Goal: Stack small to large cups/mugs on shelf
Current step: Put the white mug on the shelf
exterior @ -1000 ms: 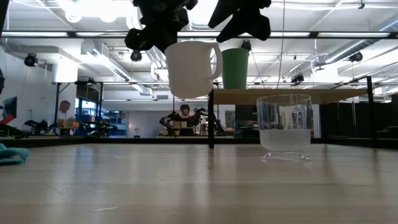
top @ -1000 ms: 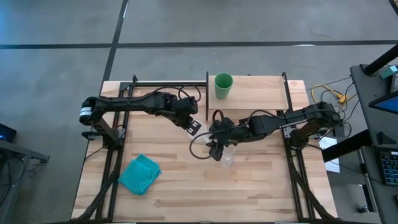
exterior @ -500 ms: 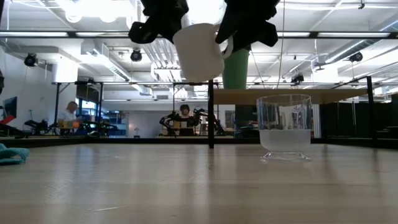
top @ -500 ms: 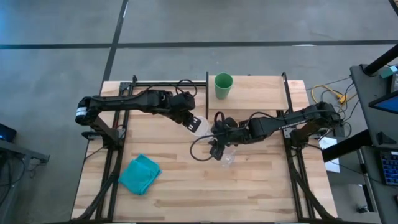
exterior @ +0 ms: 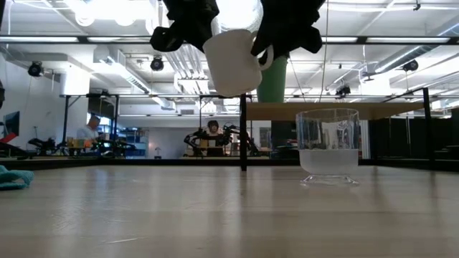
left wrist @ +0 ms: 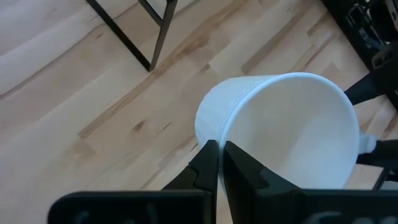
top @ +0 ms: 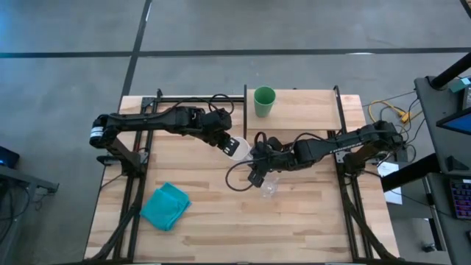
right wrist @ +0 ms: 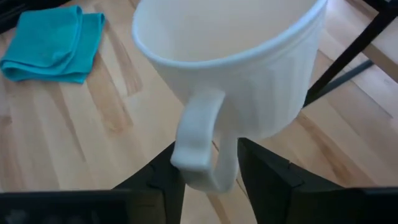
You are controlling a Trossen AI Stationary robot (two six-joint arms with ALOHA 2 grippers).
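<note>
The white mug (top: 237, 147) hangs tilted in the air above the table, held by my left gripper (left wrist: 217, 149), which is shut on it. My right gripper (right wrist: 211, 165) is open, with one finger on either side of the mug's handle (right wrist: 200, 140). The small clear cup (top: 269, 184) stands upright on its base on the table, near my right gripper (top: 257, 156). The green tumbler (top: 264, 101) stands upright on the shelf (top: 305, 110) at the far edge, close to the shelf's left end. My left gripper pinches the mug's rim (left wrist: 216, 132) on the side away from the handle, one finger (left wrist: 202, 168) outside the wall and one inside. The mug is lifted clear and tilted. My right gripper's fingers (right wrist: 264, 168) flank the handle; I cannot tell whether they touch it.
A teal folded cloth (top: 165, 205) lies on the table toward its near left corner. The shelf's black leg (exterior: 243, 132) stands behind the mug in the low view. Black frame rails run along the table's left and right sides.
My left gripper has carried the mug up and a little toward the table's right, and the mug has tipped from upright to tilted. My right gripper has closed in on the mug, and its fingers now stand around the handle.
</note>
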